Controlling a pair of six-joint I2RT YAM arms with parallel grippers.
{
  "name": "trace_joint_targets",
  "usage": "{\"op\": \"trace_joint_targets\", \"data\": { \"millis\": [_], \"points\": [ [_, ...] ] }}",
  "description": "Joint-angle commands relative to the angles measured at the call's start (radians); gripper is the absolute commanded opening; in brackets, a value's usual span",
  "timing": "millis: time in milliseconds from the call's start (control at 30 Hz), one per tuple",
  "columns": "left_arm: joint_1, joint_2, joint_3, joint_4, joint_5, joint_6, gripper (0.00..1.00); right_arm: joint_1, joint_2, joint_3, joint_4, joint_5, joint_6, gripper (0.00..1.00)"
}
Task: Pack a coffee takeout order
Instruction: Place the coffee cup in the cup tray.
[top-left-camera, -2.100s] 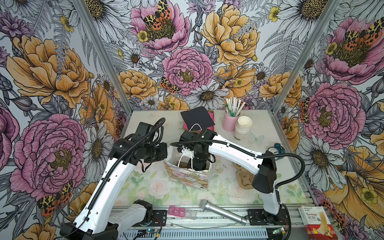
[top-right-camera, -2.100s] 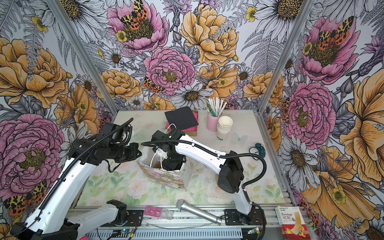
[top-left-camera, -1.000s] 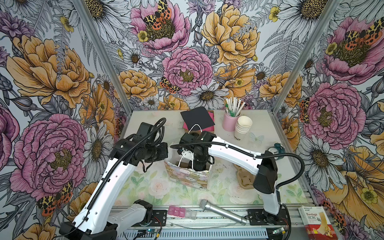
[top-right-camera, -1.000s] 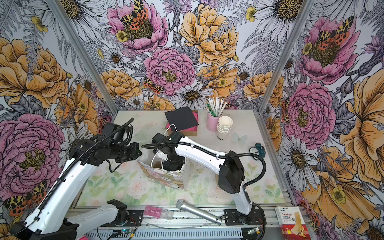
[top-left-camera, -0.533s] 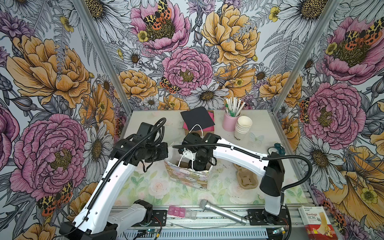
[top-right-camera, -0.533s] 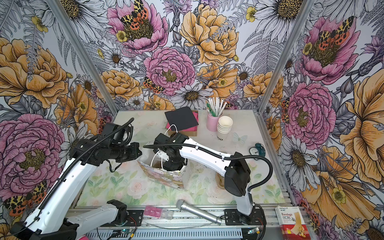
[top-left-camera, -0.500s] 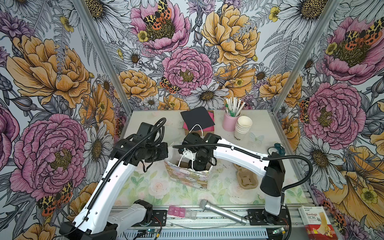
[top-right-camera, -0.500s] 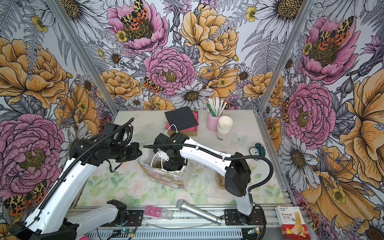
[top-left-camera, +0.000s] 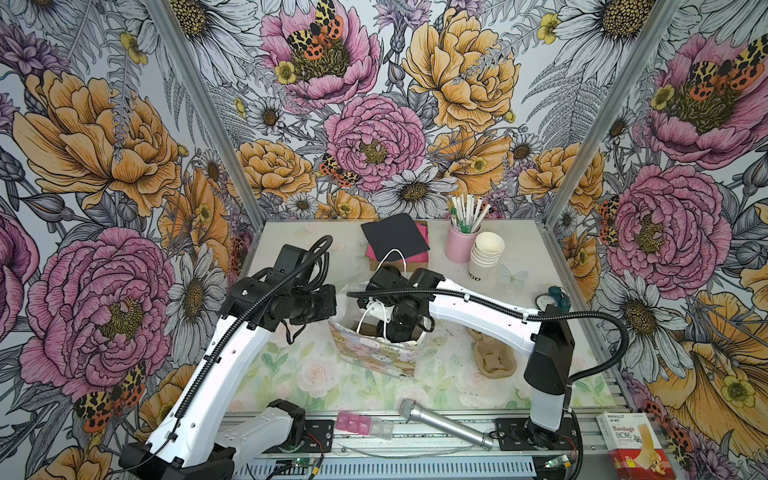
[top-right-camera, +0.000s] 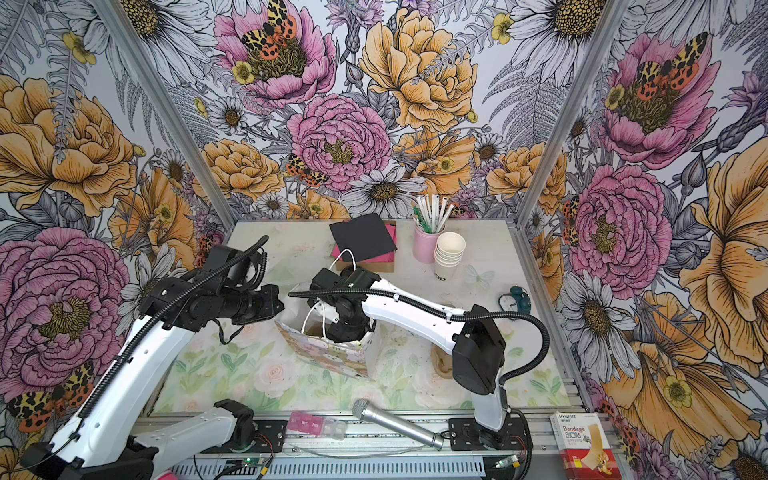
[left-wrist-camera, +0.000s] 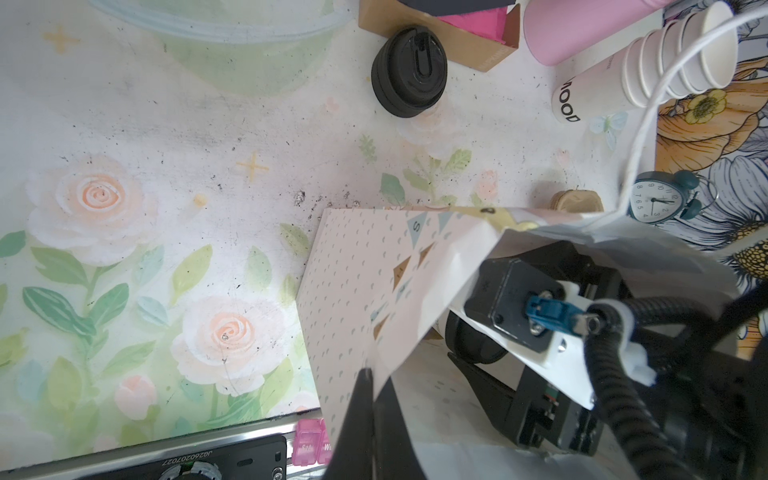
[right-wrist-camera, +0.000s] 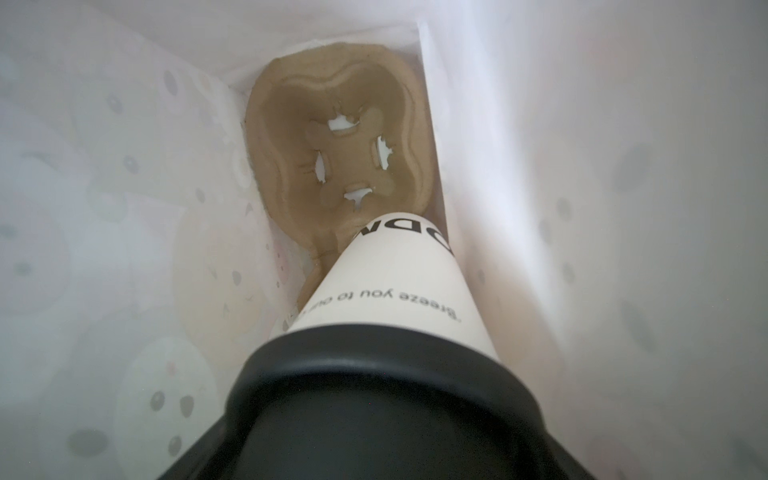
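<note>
Left gripper (left-wrist-camera: 371, 386): pinches the upper edge of the gift bag (top-left-camera: 376, 355), fingers pressed flat together on the paper.

Gift bag: stands upright mid-table between the two arms, mouth open upward, white cord handles loose.

Right gripper (top-left-camera: 400, 332): reaches down through the bag's mouth, jaws spread wide and closed on the small white paper cup (right-wrist-camera: 386, 282) at its black lid (right-wrist-camera: 374, 374). Fingertips hidden below the bag's rim in both top views.

Small white paper cup: sits inside the bag, lid on, black lettering along its side, base pointing down at the pulp carrier (right-wrist-camera: 332, 137) on the bag's floor. Overlaps the carrier's nearer well; cannot tell whether seated in it or just above it.

Black napkin (top-left-camera: 395, 235): lies at the back of the table on top of the pink napkins (top-left-camera: 417, 255) in the brown box (left-wrist-camera: 478, 54), well apart from the bag.

Elsewhere on the table: spare black lids (left-wrist-camera: 409, 70) stacked just beside that box; lidless cups (top-left-camera: 484, 257) stacked beside the pink holder (top-left-camera: 457, 249); second pulp carrier (top-left-camera: 494, 357) near the bag, below the right arm.
</note>
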Motion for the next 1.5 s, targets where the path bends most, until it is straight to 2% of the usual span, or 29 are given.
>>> {"op": "trace_joint_targets", "data": {
  "millis": [0,700,1067,1467],
  "points": [
    [-0.006,0.007,0.006,0.024,-0.035,0.012,0.00,0.000,-0.015,-0.027,-0.003,0.018,-0.002,0.83],
    [-0.004,0.019,0.012,0.021,-0.066,0.011,0.00,-0.002,-0.076,-0.099,-0.013,0.026,-0.006,0.83],
    [-0.005,0.010,0.011,0.022,-0.074,0.007,0.00,0.000,-0.040,-0.096,-0.002,0.009,-0.001,0.83],
    [-0.004,0.017,0.015,0.022,-0.071,0.011,0.00,0.001,-0.083,-0.047,-0.001,0.016,0.020,0.83]
  ]
}}
